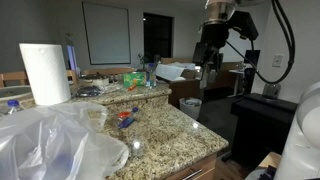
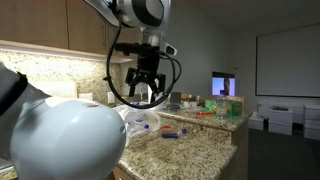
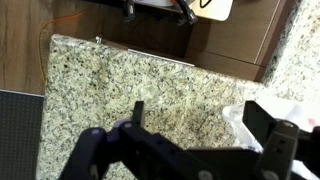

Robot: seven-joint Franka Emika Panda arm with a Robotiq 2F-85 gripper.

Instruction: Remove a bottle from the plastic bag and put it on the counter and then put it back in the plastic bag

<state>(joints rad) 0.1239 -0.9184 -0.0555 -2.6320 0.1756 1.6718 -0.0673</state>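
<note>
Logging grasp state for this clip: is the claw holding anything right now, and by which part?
Nothing held: the claw hangs open in the air above the counter.

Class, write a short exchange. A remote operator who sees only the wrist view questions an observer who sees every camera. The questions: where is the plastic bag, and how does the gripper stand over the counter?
Operator: My wrist view shows the counter and my fingers. Where is the plastic bag?
Observer: In an exterior view, the plastic bag lies crumpled on the counter, at the end where a paper towel roll stands.
Operator: How does the gripper stand to it?
Observer: The gripper hangs high above the counter with its fingers open and empty, well apart from the plastic bag.
</note>
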